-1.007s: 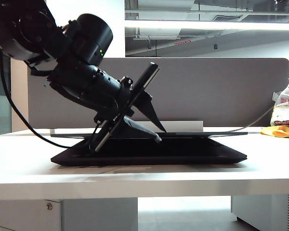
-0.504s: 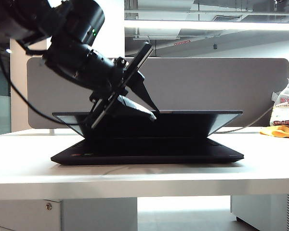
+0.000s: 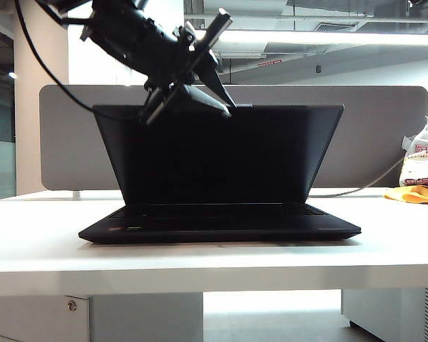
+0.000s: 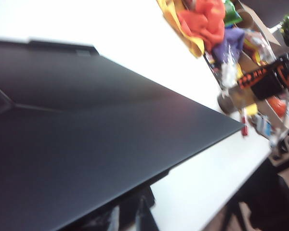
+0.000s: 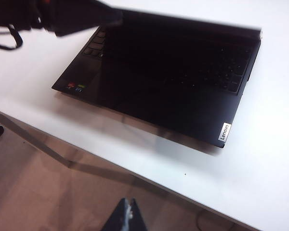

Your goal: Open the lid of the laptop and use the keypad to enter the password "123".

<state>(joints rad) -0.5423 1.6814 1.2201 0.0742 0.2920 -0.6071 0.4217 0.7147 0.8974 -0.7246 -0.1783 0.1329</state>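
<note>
Desk [image 3: 43,249] carries the laptop [image 3: 221,229] mid-top. Lid [image 3: 221,153] leans forward above its base: opening goes on. Left claw [image 3: 225,107] at the lid's top edge, jaws narrowed; grip unclear. Right claw [image 5: 129,211] clenched, empty, well off the laptop's front. Keypad [image 5: 229,72] untouched; "123" remains.
</note>
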